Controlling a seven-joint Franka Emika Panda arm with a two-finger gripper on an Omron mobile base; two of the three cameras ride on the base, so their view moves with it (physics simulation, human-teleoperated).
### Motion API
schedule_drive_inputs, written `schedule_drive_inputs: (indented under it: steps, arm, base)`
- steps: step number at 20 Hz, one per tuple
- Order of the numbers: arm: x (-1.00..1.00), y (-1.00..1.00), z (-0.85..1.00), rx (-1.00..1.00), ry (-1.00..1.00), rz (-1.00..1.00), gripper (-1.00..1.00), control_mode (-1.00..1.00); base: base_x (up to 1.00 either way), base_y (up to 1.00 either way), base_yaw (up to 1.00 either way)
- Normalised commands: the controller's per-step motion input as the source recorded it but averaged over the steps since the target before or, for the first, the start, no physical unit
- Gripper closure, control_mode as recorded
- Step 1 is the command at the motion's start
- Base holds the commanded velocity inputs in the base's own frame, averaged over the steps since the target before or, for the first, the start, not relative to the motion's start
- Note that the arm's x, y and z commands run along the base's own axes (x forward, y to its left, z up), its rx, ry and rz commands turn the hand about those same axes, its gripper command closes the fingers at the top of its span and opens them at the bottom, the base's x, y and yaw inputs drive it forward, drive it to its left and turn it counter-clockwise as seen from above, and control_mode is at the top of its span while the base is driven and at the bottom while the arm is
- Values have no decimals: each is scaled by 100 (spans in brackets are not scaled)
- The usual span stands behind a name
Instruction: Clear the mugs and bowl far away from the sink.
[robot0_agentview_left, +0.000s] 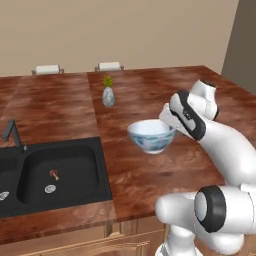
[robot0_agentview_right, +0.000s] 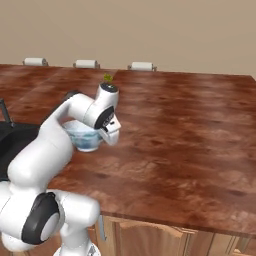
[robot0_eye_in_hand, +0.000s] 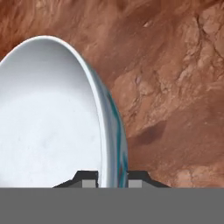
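Note:
The wide white bowl (robot0_agentview_left: 150, 136) with a blue-grey pattern outside is over the wooden counter, right of the black sink (robot0_agentview_left: 75, 192). My gripper (robot0_agentview_left: 167, 122) is shut on the bowl's right rim. In the hand view the rim (robot0_eye_in_hand: 109, 131) runs straight down between the two fingertips of the gripper (robot0_eye_in_hand: 111, 177), and a dark shadow lies on the wood beside it. From the right base view the bowl (robot0_agentview_right: 82, 137) sits partly behind my arm, with the gripper (robot0_agentview_right: 107, 135) at its edge. The mugs are out of view.
A small grey vase with a green sprig (robot0_agentview_left: 108, 95) stands behind the bowl. The dark faucet (robot0_agentview_left: 12, 132) rises at the sink's back left. White chair backs (robot0_agentview_left: 109, 65) line the counter's far edge. Bare wood spreads to the right (robot0_agentview_right: 190, 130).

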Motion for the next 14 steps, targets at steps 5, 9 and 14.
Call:
schedule_drive_inputs:
  steps: [5,9,14]
  arm:
    - [-64,6,53,-11,0,-50,100,-100]
    - [-72,1,40,-8,0,-56,100,-100]
    - [-72,0,43,0,-6,-53,100,-100]
  base:
    - [0,0,0]
    - [0,0,0]
    - [0,0,0]
